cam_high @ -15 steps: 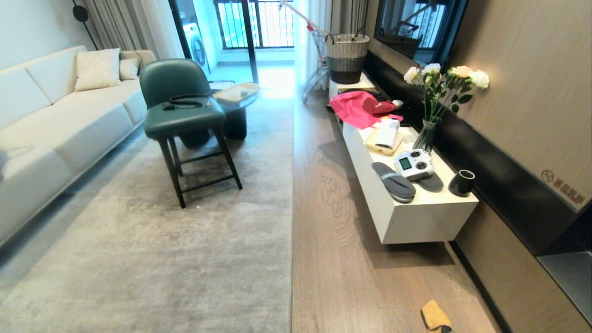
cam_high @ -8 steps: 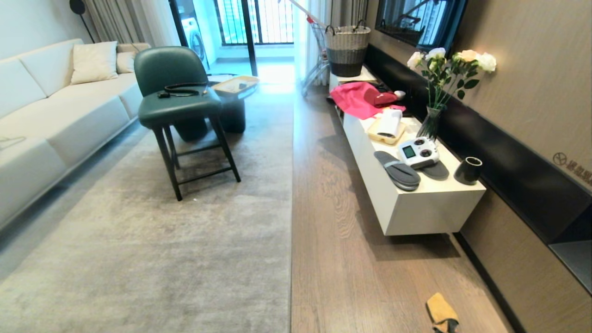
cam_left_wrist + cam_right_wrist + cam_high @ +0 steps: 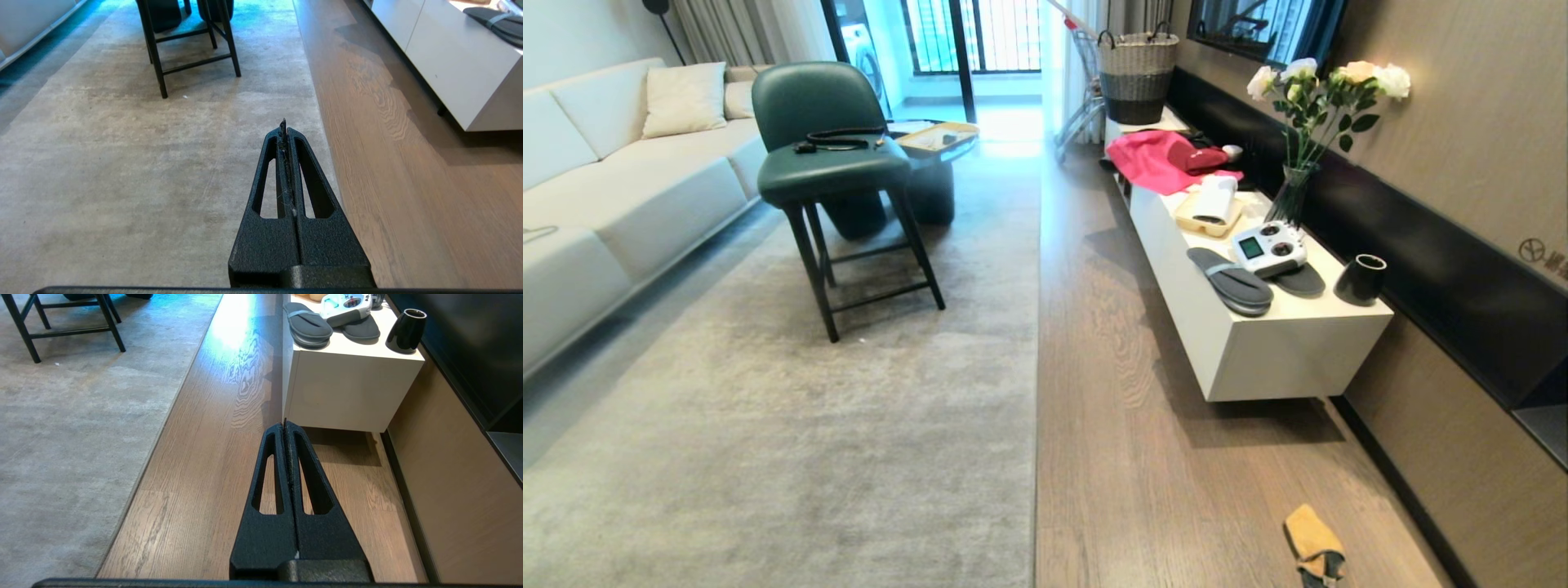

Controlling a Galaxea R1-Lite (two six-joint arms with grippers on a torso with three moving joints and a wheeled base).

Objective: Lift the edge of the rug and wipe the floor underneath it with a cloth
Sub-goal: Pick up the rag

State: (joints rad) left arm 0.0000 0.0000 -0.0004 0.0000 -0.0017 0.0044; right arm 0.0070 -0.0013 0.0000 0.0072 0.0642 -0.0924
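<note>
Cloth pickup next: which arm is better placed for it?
Probably right. The cloth lies on the floor on the robot's right, beyond the rug edge. The right end effector hangs shut over bare planks; the left end effector, shut, over rug.

You will find almost nothing legible here. At the right edge of the head view, the wall panel [image 3: 1486, 163] carries a dark circular logo [image 3: 1533, 249] followed by characters cut off by the frame, unreadable. The white controller's [image 3: 1270, 249] small screen [image 3: 1250, 247] shows no readable figures.
</note>
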